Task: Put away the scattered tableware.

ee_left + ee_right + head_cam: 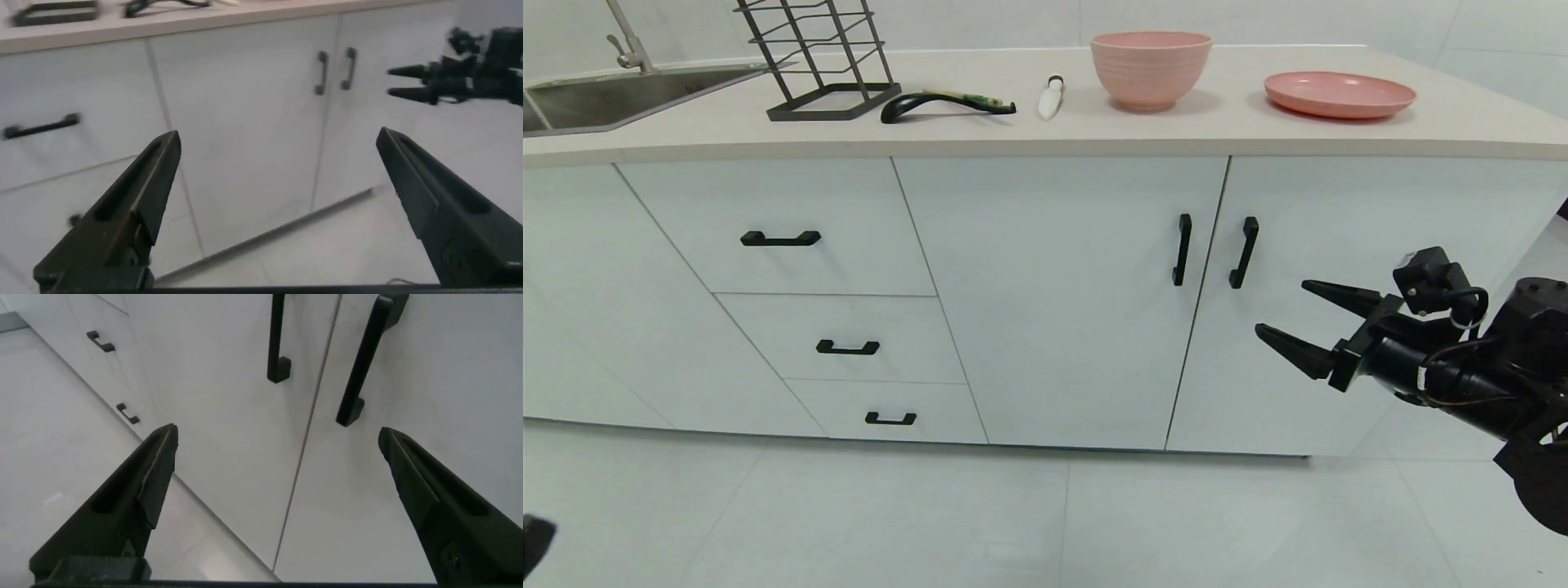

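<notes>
On counter [1013,135] we see bowl [1150,69], plate [1339,94], spoon [943,104]. Facing doors [1062,302], our right gripper [1280,306] spread; left gripper [278,135] likewise spread.

You'll find the pink bowl [1151,69] and plate [1339,94] matt and plastic-looking on the smooth pale desk [1241,122], with a black metal wire rack [809,115], a brushed steel sink [629,94], smooth white cabinet doors [1062,310] and glossy floor tiles [1013,523].

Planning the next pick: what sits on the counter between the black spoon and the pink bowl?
In the head view, one small white utensil lies between the black spoon and the pink bowl.
</notes>
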Controlling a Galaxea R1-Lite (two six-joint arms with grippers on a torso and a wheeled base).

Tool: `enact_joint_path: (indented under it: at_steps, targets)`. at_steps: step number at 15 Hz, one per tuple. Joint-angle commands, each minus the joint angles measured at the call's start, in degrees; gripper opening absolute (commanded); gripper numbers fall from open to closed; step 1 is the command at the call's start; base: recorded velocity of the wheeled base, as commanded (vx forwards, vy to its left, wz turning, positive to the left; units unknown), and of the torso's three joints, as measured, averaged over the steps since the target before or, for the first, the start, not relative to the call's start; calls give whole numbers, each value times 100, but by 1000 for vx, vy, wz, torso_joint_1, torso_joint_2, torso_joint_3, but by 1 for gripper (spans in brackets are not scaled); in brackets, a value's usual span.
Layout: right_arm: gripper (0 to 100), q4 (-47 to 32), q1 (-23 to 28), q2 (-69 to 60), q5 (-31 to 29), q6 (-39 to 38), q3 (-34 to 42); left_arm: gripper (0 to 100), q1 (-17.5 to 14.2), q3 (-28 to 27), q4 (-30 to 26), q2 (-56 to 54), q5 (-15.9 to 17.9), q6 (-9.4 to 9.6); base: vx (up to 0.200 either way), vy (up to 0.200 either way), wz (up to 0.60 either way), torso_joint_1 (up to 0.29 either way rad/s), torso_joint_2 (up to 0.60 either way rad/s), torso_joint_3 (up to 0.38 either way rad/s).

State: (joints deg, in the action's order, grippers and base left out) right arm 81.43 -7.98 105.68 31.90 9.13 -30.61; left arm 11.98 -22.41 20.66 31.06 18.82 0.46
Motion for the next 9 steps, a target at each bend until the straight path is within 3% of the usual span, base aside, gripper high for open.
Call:
enact_joint_path:
  at_steps: [1, 3, 5, 6, 7, 9]
  targets:
    - [100, 4, -80, 23, 0, 1, -33, 100, 217, -238, 650, 1658, 649, 226, 0, 0, 0, 0, 0, 0]
    - [100, 4, -80, 49, 0, 10, -41, 100, 225, -71, 1854, 2818, 1651, 419, 0, 0, 0, 0, 0, 0]
    - [100, 4, -89, 49, 0, 10, -68, 100, 225, 8, 2662, 3600, 1994, 516, 0, 0, 0, 0, 0, 0]
    - [100, 13, -160, 58, 0, 19, -358, 100, 269, 87, 3559, 4277, 2372, 639, 0, 0, 0, 0, 0, 0]
    - [100, 31, -186, 58, 0, 10, -516, 100, 366, 96, 3822, 4505, 2574, 648, 0, 0, 0, 0, 0, 0]
    - [100, 39, -195, 172, 0, 10, -806, 100, 1069, -97, 5000, 5771, 2679, 648, 0, 0, 0, 0, 0, 0]
